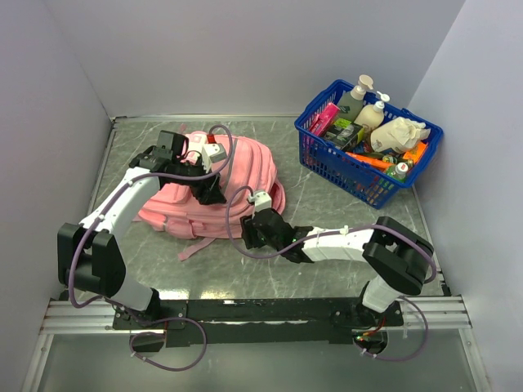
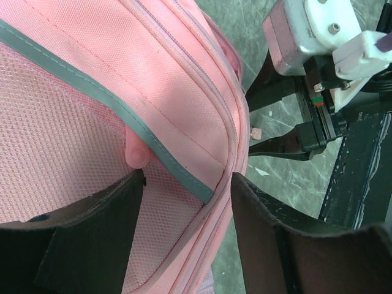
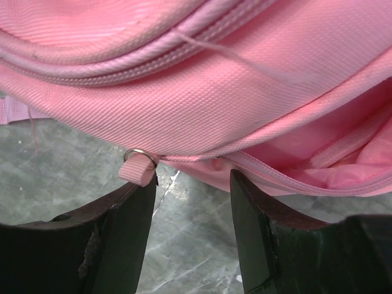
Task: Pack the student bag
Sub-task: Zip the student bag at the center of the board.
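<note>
Right pincer [image 3: 193, 177] and left pincer [image 2: 187, 180] both spread at the student bag [image 1: 245, 163], pinching nothing.
The right one sits at the bag's near edge, one finger touching the small pull tab [image 3: 138, 168]. The left straddles a seam on top of the bag, which lies flat on the tabletop [image 3: 184, 245]. The filled basket [image 1: 343, 167] stands well apart, to the bag's right. Best next, I judge: centre the tab between the right fingers before closing, while the left steadies the fabric.

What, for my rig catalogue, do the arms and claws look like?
The left arm and right arm have white shells, black joints and looping purple cables. The left claw and right claw have dark, scuffed, flat fingers.
</note>
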Controlling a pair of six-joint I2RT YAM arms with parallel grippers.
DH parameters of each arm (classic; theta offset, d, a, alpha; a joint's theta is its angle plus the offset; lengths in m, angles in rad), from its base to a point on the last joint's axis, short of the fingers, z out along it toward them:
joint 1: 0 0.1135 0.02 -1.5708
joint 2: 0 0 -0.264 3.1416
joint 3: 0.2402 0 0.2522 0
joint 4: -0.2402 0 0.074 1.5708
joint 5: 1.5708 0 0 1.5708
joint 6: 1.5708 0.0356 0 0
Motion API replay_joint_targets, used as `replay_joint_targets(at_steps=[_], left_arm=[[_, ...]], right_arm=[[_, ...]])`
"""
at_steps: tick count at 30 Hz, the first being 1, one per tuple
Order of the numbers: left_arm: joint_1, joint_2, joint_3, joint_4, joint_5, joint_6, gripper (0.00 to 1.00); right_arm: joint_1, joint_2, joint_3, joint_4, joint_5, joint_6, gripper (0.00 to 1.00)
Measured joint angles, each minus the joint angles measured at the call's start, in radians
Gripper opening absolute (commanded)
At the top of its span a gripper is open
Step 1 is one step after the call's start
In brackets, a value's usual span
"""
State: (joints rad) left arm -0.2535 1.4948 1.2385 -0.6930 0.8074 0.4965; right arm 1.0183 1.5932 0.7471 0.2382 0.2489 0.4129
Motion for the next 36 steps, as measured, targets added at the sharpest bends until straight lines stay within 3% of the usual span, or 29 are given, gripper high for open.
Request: replay_joint_targets(at_steps=[6,18,20,21,22,23,36], left_arm=[[0.002,0.000,0.000,0.000,0.000,0.008,0.65],[0.004,-0.001,0.000,-0.005,-0.001,0.015,0.66],[0.005,-0.001,0.000,-0.006,-0.001,0.015,0.66],[0.005,-0.001,0.000,-0.006,-0.001,0.015,0.66],[0.005,-0.001,0.000,-0.006,-0.001,0.015,0.66],[0.006,-0.001,0.000,-0.006,-0.001,0.016,0.66],[0.015,-0.019,0.000,-0.011,-0.022,0.021,0.66]], right_arm=[[-0.004,-0.002,0.000,0.001,0.022,-0.014,0.57],[0.019,0.047,0.008,0.047,0.106,-0.010,0.36],[0.032,0.057,0.013,0.060,0.124,-0.010,0.26],[0.041,0.061,0.014,0.069,0.132,-0.010,0.19],[0.049,0.062,0.014,0.074,0.140,-0.009,0.06],[0.057,0.062,0.014,0.078,0.153,-0.008,0.02],[0.077,-0.165,-0.137,0.074,0.241,0.012,0.00]])
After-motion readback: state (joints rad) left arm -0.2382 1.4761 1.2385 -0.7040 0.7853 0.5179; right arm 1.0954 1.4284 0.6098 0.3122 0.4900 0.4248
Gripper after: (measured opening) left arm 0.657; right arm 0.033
